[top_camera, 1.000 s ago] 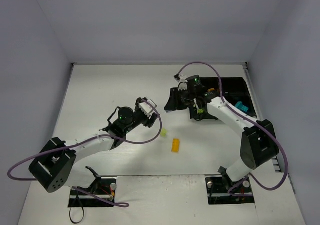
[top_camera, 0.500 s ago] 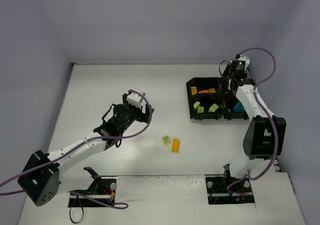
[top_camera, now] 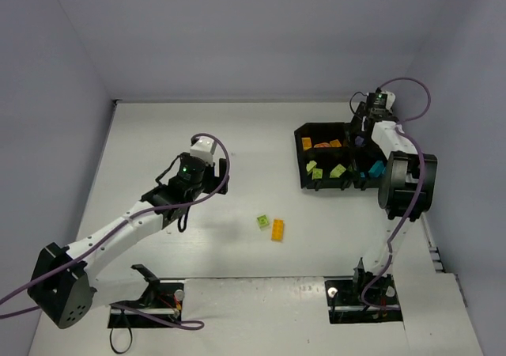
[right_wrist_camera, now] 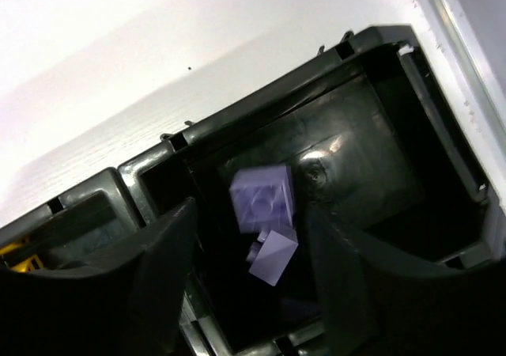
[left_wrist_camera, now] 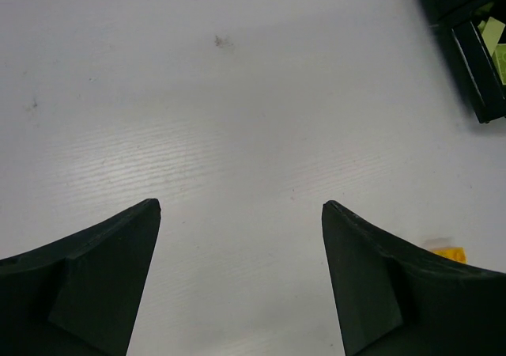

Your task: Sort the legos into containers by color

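The black four-compartment tray [top_camera: 302,158] stands at the right, holding orange [top_camera: 322,144], yellow-green [top_camera: 324,168] and cyan [top_camera: 373,168] legos in separate compartments. My right gripper [right_wrist_camera: 251,213] hangs open over the back right compartment [right_wrist_camera: 379,146]. Two purple legos [right_wrist_camera: 262,199] [right_wrist_camera: 273,255] show between its fingers, touching neither. On the table lie a loose green lego [top_camera: 262,222] and an orange lego [top_camera: 278,229]. My left gripper [left_wrist_camera: 241,210] is open and empty above bare table, left of them [top_camera: 220,178]. The orange lego [left_wrist_camera: 444,252] peeks past its right finger.
The tray's near corner [left_wrist_camera: 466,47] shows at the top right of the left wrist view. Grey walls close in the white table [top_camera: 158,134] on three sides, and the tray sits close to the right wall. The arm bases [top_camera: 150,304] stand at the near edge.
My right arm swung from left of the tray to its back right compartment and its jaws parted. The left arm drew back to the left and its jaws widened.
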{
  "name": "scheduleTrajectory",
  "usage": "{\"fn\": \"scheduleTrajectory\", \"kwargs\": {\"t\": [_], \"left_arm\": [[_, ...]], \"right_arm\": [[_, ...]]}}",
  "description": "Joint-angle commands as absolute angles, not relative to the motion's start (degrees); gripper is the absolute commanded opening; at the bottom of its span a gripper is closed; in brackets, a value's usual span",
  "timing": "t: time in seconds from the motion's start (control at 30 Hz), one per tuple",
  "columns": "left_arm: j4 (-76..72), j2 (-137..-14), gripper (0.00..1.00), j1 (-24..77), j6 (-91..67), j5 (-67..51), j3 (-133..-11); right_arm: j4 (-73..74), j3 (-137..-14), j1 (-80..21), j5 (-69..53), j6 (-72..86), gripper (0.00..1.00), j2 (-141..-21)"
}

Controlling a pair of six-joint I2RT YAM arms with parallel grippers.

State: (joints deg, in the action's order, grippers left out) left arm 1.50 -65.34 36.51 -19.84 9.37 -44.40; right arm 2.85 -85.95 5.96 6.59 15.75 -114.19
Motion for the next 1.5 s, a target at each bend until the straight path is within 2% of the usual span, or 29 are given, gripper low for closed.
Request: {"fn": "scheduleTrajectory", "kwargs": {"t": [0.0, 0.1, 0.27, 0.47, 0.57, 0.87, 1.13, 1.37, 1.4, 1.43, 1.47], "left_arm": [[5.36, -66.35, 0.76, 35.42, -24.52, 8.44, -49.74], [6.68, -68.37, 0.76, 34.98, -25.84, 7.12, -51.67], [7.82, -71.71, 0.76, 34.63, -27.42, 5.89, -55.10], [11.42, -74.44, 0.76, 33.49, -29.44, 7.82, -60.81], [13.00, -74.53, 0.76, 32.70, -29.97, 7.91, -62.39], [16.17, -73.57, 0.76, 31.38, -32.17, 8.44, -63.46], [18.28, -70.40, 0.76, 31.29, -32.52, 9.84, -61.61], [19.42, -68.38, 0.76, 31.29, -33.31, 10.37, -60.03], [19.51, -67.42, 0.76, 31.38, -33.31, 10.63, -59.33], [19.51, -67.41, 0.76, 31.38, -33.31, 10.63, -59.33], [19.69, -67.33, 0.76, 31.29, -33.40, 10.63, -59.33]], "right_arm": [[0.53, -90.09, 5.45, 6.60, 13.55, 0.58, -109.44], [0.53, -88.77, 3.26, 6.15, 9.76, 0.67, -105.48], [2.55, -84.83, -1.30, 1.59, 7.74, 0.68, -96.45], [3.25, -73.23, -15.18, -8.51, 8.17, 0.70, -85.63], [3.43, -67.43, -24.76, -5.90, 9.75, 0.74, -81.93], [2.64, -56.34, -43.74, -0.88, 18.19, 0.79, -82.43], [1.58, -52.21, -50.18, 1.58, 22.94, 0.77, -87.61], [1.06, -51.94, -53.00, 3.34, 25.31, 0.66, -93.25], [0.62, -51.94, -53.69, 4.21, 25.57, 0.43, -94.64], [0.53, -51.94, -53.70, 4.22, 25.58, 0.43, -94.57], [0.53, -51.86, -53.70, 4.91, 25.84, 0.24, -94.31]]}}
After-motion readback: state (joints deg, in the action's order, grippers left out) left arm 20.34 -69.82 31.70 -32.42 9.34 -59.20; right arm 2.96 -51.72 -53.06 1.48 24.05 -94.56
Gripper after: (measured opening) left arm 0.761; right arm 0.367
